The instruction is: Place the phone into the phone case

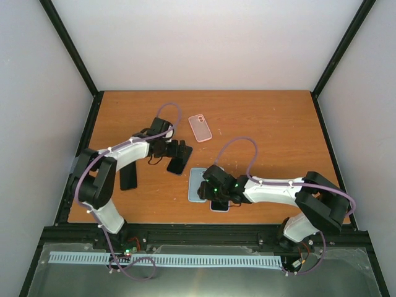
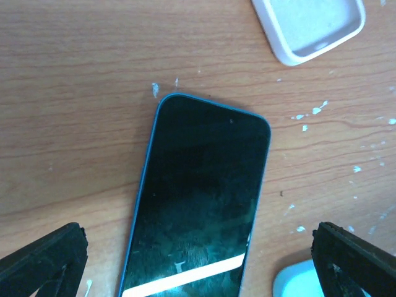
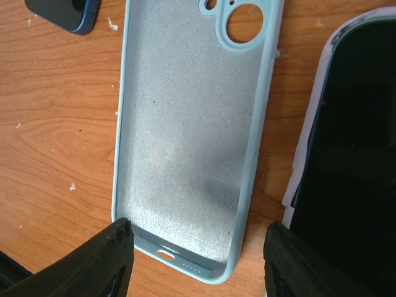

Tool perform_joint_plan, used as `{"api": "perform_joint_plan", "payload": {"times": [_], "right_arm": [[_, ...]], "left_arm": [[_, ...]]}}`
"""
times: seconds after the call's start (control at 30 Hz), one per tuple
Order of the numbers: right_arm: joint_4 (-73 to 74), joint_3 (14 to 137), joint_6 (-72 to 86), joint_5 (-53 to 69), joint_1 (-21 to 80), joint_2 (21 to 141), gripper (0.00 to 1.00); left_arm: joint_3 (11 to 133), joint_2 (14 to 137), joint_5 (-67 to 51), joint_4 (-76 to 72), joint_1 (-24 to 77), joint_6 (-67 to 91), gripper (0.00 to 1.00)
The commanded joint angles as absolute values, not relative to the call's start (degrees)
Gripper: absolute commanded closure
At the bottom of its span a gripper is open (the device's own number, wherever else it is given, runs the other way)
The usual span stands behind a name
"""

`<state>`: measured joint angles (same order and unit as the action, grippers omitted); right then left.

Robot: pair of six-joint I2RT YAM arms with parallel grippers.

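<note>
The slim black-screened phone with a dark blue rim (image 2: 198,204) lies flat and face up on the orange wooden table (image 1: 260,117), its glass smudged and catching a strip of light. The left gripper (image 2: 198,247) hangs over it, fingers spread wide, gripping nothing. Nearby, the pale blue soft phone case with grey lining (image 3: 192,136) lies open side up, its camera hole showing. The right gripper (image 3: 199,238) hangs over its lower end, parted and empty.
</note>
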<state>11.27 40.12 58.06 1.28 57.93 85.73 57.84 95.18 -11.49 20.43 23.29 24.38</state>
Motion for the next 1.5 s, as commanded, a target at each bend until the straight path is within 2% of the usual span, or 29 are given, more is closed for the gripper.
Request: {"api": "perform_joint_plan", "payload": {"times": [0.0, 0.43, 0.67, 0.83, 1.17, 1.47], "right_arm": [[13.95, 36.99, 57.73, 0.1, 57.65, 84.73, 0.42], [14.79, 33.37, 56.23, -0.38, 54.67, 78.45, 0.46], [12.1, 32.49, 54.24, -0.44, 54.73, 75.66, 0.45], [9.92, 29.93, 54.21, -2.67, 54.74, 72.06, 0.41], [10.98, 28.93, 55.28, -4.82, 54.67, 69.2, 0.43], [11.77, 27.43, 56.24, -6.23, 54.67, 65.22, 0.43]], "left_arm": [[62.09, 99.5, -7.64, 23.62, 24.67, 20.54, 0.01], [64.16, 104.26, -5.91, 24.08, 26.17, 16.77, 0.0], [66.84, 106.7, -3.29, 27.21, 27.65, 15.34, 0.01], [68.55, 108.27, -2.8, 28.22, 29.27, 14.72, 0.01], [71.37, 111.91, 1.34, 32.29, 31.64, 14.86, 0.01], [71.37, 111.62, 3.04, 33.49, 31.73, 15.37, 0.08]]}}
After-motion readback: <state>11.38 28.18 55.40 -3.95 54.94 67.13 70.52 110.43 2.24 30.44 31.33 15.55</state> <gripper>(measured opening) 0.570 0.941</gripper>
